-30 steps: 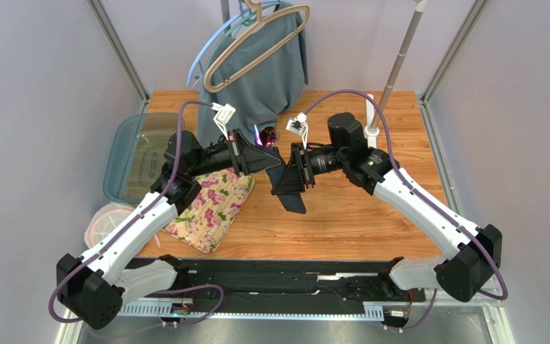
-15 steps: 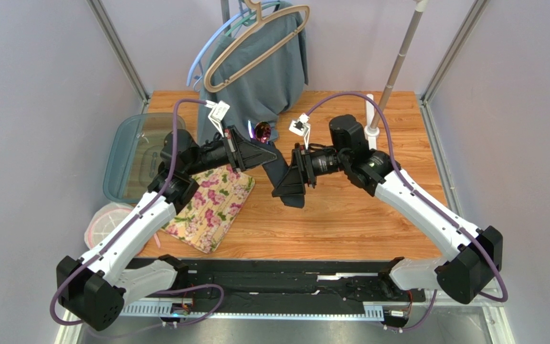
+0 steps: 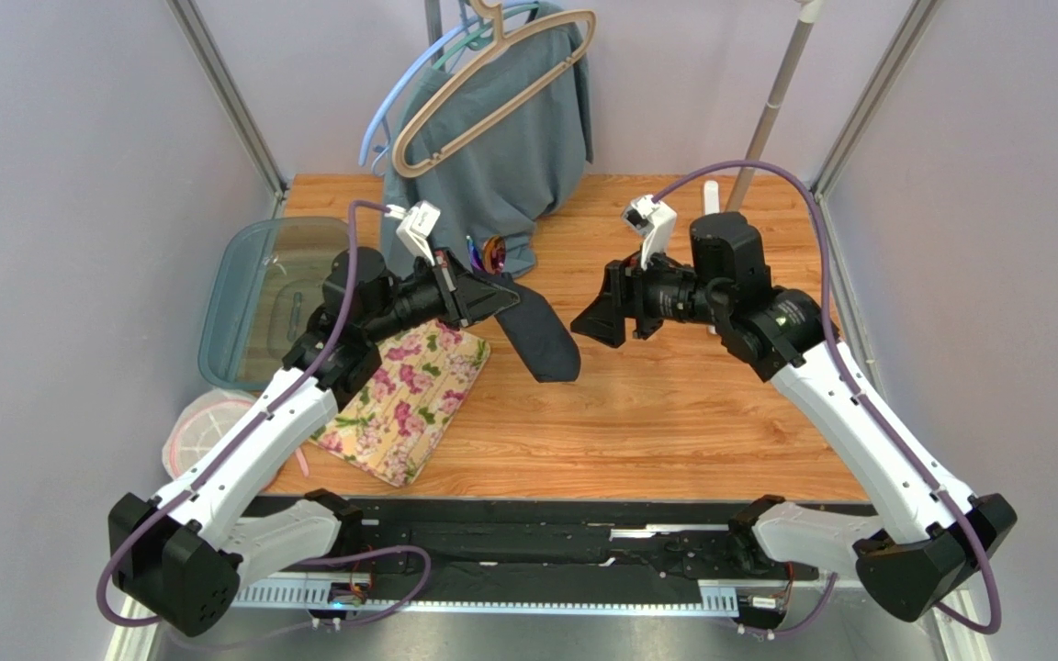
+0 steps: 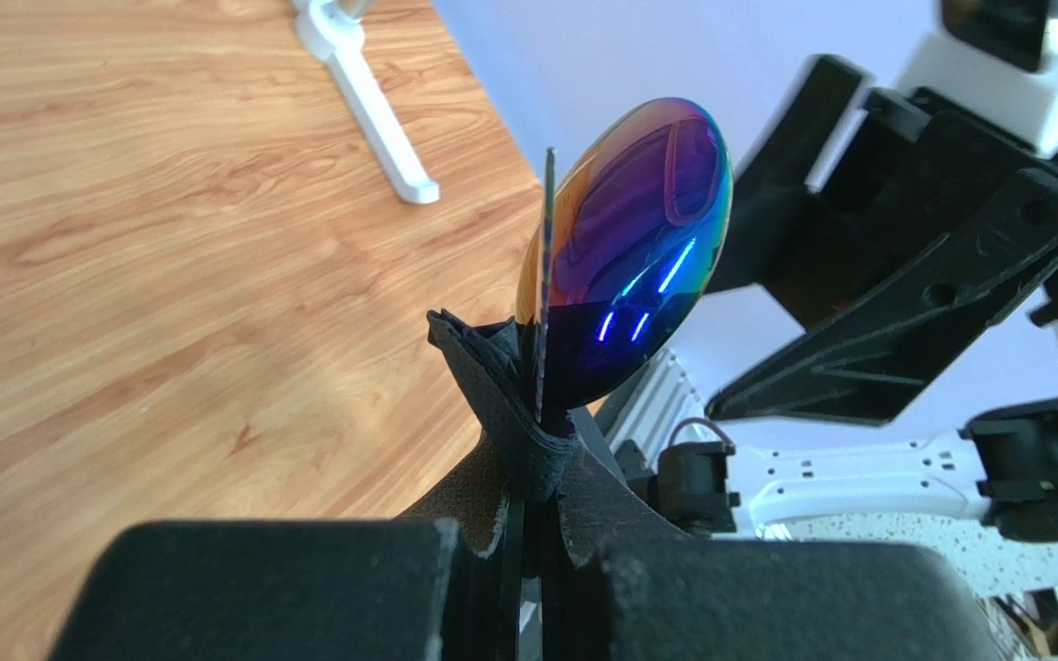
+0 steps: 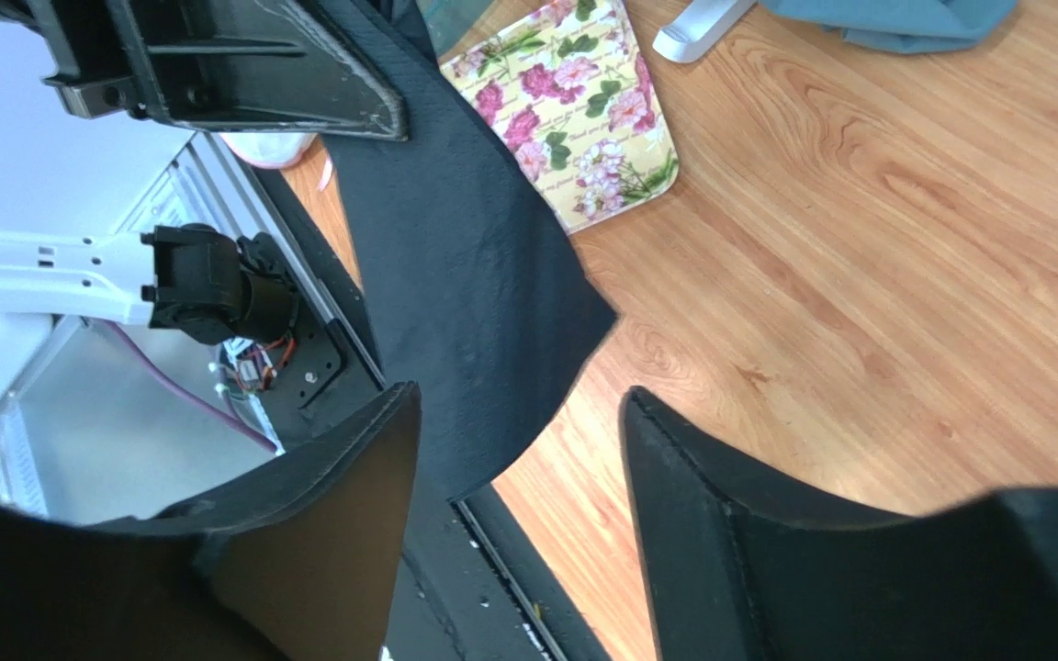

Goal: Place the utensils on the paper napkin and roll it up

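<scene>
The floral mat [image 3: 411, 400] lies toward 8 o'clock on the wooden table [image 3: 686, 427]. The paper napkin [image 3: 544, 338] now hangs free toward 5 o'clock from the left gripper [image 3: 500, 294], which is clamped on its bunched top around the utensils [image 3: 488, 255]. The right gripper [image 3: 587, 321] has let go and drawn back toward 3 o'clock, jaws apart. The spoon [image 4: 631, 248] bowl rises above the pinch.

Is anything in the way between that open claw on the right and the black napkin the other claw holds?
Nothing visible. Only open air above the wooden table separates the open right gripper from the paper napkin, which hangs from the shut left gripper with a spoon poking out.
</scene>
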